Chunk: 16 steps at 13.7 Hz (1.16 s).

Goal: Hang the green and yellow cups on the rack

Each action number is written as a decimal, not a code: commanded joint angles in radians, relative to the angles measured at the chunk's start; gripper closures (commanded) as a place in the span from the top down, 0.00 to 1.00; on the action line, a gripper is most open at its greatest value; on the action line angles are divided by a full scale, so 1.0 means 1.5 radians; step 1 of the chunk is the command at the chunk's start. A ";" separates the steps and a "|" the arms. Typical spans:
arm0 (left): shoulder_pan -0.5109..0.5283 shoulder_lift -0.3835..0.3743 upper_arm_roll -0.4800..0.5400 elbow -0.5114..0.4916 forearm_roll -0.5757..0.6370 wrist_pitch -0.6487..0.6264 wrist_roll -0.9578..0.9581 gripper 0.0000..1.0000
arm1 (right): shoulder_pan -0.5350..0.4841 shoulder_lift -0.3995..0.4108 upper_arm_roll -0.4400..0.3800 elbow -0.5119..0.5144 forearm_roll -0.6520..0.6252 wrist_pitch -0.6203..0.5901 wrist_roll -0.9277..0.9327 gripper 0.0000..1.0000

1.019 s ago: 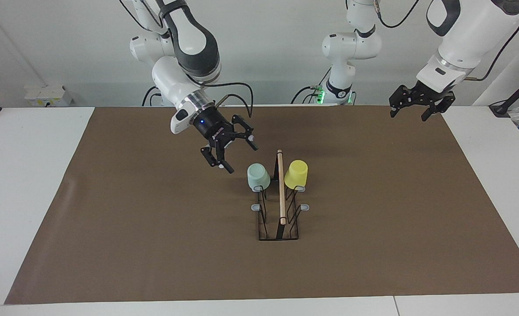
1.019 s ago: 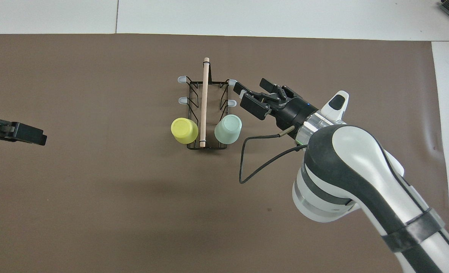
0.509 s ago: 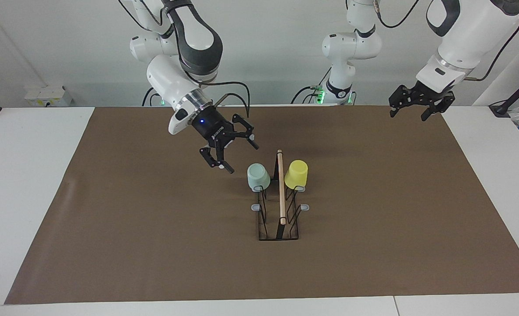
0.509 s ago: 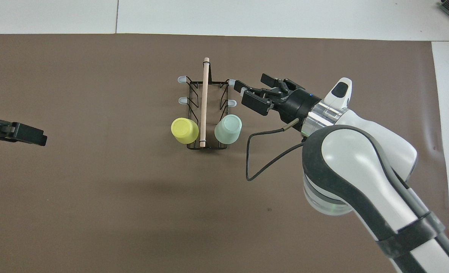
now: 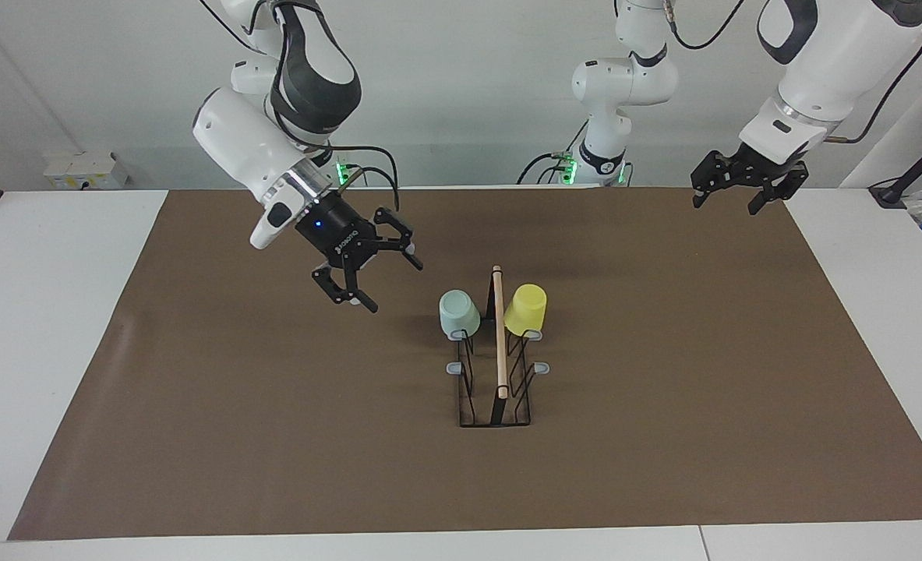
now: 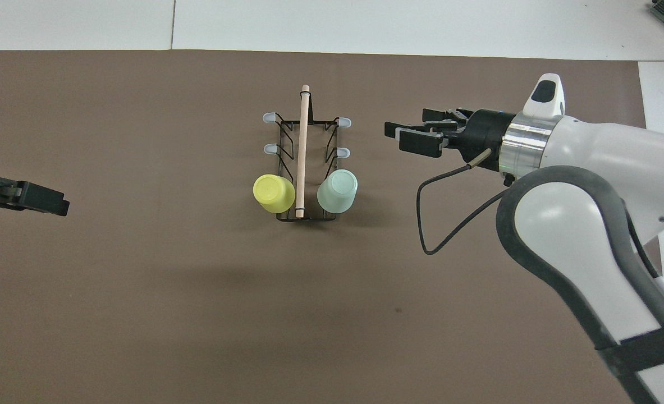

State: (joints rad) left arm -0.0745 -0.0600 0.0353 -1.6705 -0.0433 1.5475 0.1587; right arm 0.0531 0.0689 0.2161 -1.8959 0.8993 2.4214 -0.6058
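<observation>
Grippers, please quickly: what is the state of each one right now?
Right gripper: open, holding nothing, over the mat beside the rack.
Left gripper: open, holding nothing, waiting over the mat's edge.

Your white desk (image 5: pixel 47 327) carries a brown mat (image 5: pixel 273 436) that covers most of its top. On the mat, near its middle, stands the black wire rack (image 5: pixel 495 389), its wooden rod running toward the robots.
</observation>
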 commanded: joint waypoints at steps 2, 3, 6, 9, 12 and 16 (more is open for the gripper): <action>-0.007 -0.018 0.004 -0.018 0.016 0.003 -0.010 1.00 | -0.066 -0.053 0.000 -0.005 -0.131 -0.178 0.077 1.00; -0.007 -0.018 0.003 -0.018 0.016 0.003 -0.010 1.00 | -0.080 -0.063 0.000 -0.008 -0.179 -0.226 0.100 1.00; -0.007 -0.018 0.004 -0.018 0.016 0.003 -0.010 1.00 | -0.116 -0.099 0.000 -0.016 -0.267 -0.348 0.145 1.00; -0.007 -0.018 0.003 -0.016 0.016 0.004 -0.009 1.00 | -0.142 -0.121 0.000 -0.015 -0.348 -0.447 0.208 1.00; -0.007 -0.013 0.003 -0.010 0.020 0.010 -0.004 1.00 | -0.179 -0.161 0.000 -0.016 -0.440 -0.513 0.214 1.00; -0.006 -0.005 0.002 0.013 0.028 0.013 0.003 1.00 | -0.236 -0.223 0.001 -0.015 -0.490 -0.603 0.197 1.00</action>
State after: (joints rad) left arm -0.0745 -0.0621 0.0341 -1.6653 -0.0236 1.5590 0.1591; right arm -0.2628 -0.2038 0.2064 -1.8960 0.2038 1.5544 -0.3034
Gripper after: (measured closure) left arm 0.000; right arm 0.000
